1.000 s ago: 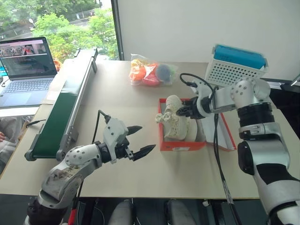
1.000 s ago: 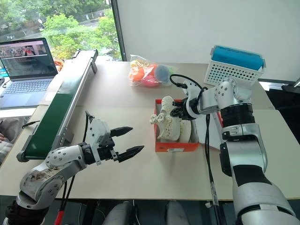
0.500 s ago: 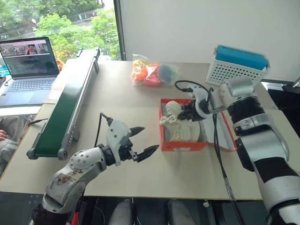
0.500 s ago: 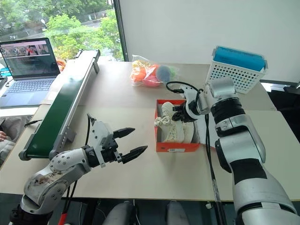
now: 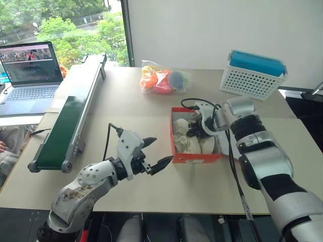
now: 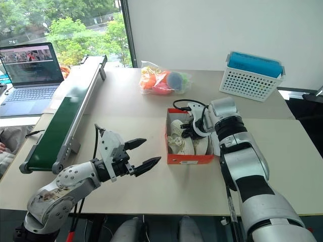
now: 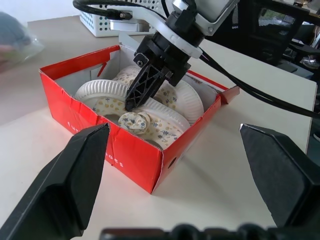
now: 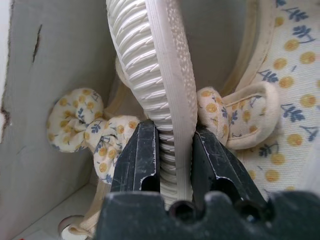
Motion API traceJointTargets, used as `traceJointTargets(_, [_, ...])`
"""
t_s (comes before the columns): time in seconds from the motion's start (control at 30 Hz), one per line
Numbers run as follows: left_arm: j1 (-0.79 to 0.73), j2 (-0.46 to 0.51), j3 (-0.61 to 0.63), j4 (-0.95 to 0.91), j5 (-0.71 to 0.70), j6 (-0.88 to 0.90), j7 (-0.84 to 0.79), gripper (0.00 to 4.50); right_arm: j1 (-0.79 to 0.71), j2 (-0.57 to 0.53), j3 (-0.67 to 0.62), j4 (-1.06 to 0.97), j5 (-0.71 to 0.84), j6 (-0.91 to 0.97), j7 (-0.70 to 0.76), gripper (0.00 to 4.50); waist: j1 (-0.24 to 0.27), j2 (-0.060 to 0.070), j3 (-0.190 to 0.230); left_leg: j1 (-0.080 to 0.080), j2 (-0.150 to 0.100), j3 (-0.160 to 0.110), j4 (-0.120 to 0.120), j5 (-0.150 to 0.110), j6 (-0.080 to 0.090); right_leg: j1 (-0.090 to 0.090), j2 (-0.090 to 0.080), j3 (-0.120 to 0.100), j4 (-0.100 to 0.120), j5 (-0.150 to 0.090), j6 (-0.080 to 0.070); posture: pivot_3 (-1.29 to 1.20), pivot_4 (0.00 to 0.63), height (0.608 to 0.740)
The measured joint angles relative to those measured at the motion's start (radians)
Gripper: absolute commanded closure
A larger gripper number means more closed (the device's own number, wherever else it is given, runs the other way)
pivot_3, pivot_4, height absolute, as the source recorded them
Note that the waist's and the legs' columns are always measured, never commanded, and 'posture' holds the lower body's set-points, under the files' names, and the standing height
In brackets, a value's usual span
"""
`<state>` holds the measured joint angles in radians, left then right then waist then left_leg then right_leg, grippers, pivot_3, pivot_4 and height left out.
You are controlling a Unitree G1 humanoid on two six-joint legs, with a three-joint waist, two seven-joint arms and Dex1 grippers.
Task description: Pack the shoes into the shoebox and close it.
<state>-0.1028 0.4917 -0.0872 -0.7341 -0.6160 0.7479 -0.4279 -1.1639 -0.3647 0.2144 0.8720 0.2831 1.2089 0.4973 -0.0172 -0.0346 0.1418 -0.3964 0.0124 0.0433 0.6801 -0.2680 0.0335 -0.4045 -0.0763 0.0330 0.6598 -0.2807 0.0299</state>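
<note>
The shoes (image 7: 150,107), cream with small yellow-and-blue flowers, bows and ribbed white soles, lie on their sides inside the red shoebox (image 5: 196,157) near the counter's (image 5: 126,106) middle. The right pincer (image 8: 172,157) is clenched on one sole's edge. The left pincer (image 5: 154,153) hovers released beside the box.

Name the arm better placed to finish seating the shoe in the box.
Right. The right gripper is already inside the shoebox, jaws shut on the shoe sole. The left gripper hovers open beside the box, holding nothing.
</note>
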Motion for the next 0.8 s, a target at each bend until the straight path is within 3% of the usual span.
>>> traceJointTargets(0.1, [0.007, -0.002, 0.008, -0.022, -0.015, 0.014, 0.013, 0.04, 0.01, 0.01, -0.005, 0.023, -0.028, -0.042, 0.0, 3.84, -0.001, 0.001, -0.001, 0.018, 0.0, -0.002, -0.004, -0.001, 0.0, 0.019, 0.0, -0.001, -0.007, 0.0, -0.001, 0.0, 0.15, 0.74])
traceJointTargets(0.3, [0.011, -0.002, 0.011, -0.028, -0.015, 0.022, 0.022, 0.04, -0.021, 0.076, -0.113, 0.024, -0.034, 0.015, -0.078, 3.84, -0.012, 0.002, -0.002, 0.015, 0.003, -0.002, -0.005, -0.002, -0.002, 0.015, -0.002, 0.0, -0.01, 0.003, -0.005, 0.0, 0.15, 0.74])
traceJointTargets(0.47, [-0.006, 0.0, 0.011, -0.023, -0.015, 0.022, 0.016, 0.0, -0.028, 0.113, -0.252, -0.007, -0.025, 0.093, -0.177, 1.97, -0.025, 0.003, -0.002, 0.006, 0.003, -0.004, -0.009, -0.001, -0.004, 0.006, -0.002, 0.003, -0.01, 0.003, -0.005, 0.0, 0.15, 0.74])
traceJointTargets(0.6, [-0.015, 0.003, 0.012, -0.014, -0.015, 0.022, 0.007, 0.0, -0.012, 0.113, -0.367, -0.078, -0.007, 0.181, -0.225, 0.73, -0.022, 0.004, -0.001, -0.006, 0.003, -0.004, -0.006, 0.001, -0.005, -0.006, -0.001, 0.003, -0.001, 0.003, -0.005, 0.0, 0.15, 0.74])
traceJointTargets(0.7, [-0.025, 0.01, 0.014, -0.007, -0.015, 0.022, -0.003, 0.0, 0.025, 0.088, -0.43, -0.224, 0.018, 0.28, -0.232, 0.73, -0.016, 0.004, -0.001, -0.018, 0.001, -0.004, -0.002, 0.002, -0.004, -0.017, 0.0, 0.002, 0.004, 0.004, -0.004, 0.0, 0.15, 0.74])
traceJointTargets(0.8, [-0.04, 0.018, 0.019, 0.016, -0.015, 0.022, -0.021, 0.0, 0.065, 0.023, -0.466, -0.41, 0.066, 0.379, -0.235, 0.73, -0.003, 0.006, 0.0, -0.019, 0.001, -0.003, -0.002, 0.002, -0.003, -0.019, 0.001, -0.002, 0.004, 0.004, -0.003, 0.0, 0.15, 0.74])
